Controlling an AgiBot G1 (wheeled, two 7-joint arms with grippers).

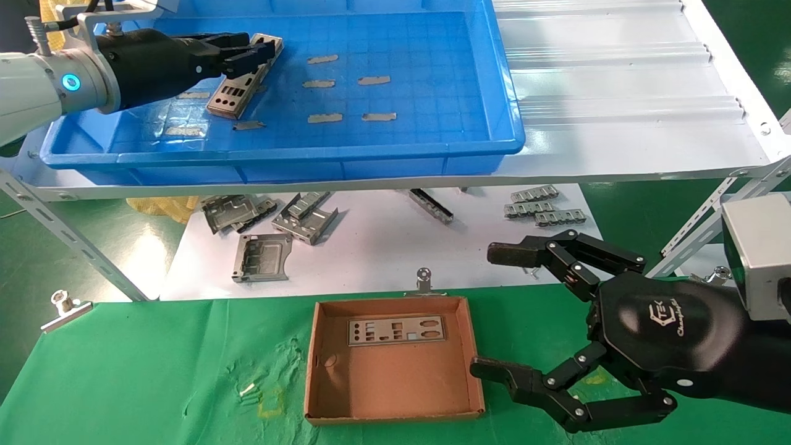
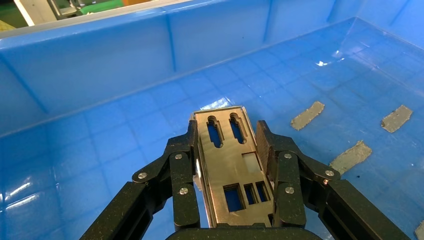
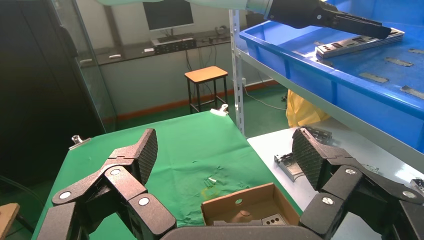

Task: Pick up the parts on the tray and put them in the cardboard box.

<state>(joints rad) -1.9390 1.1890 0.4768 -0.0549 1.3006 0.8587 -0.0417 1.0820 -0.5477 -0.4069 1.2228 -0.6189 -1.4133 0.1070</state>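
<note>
Above the gridded blue tray [image 1: 371, 154], left gripper [image 2: 231, 150] clamps a punched silver plate [image 2: 230, 165].

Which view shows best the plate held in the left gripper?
The left wrist view: the plate fills it, cutouts clear, clamped in the left gripper. The head view shows it small over the tray; the right wrist view shows it small, at the top right.

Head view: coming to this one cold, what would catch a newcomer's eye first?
The bright blue tray on the upper shelf dominates, with the left claw inside it closed across a silver punched plate that tilts above the tray's grid floor. Nearer the camera, the big black right claw hangs wide open beside the brown cardboard box on the green cloth, where one plate already lies flat.
</note>
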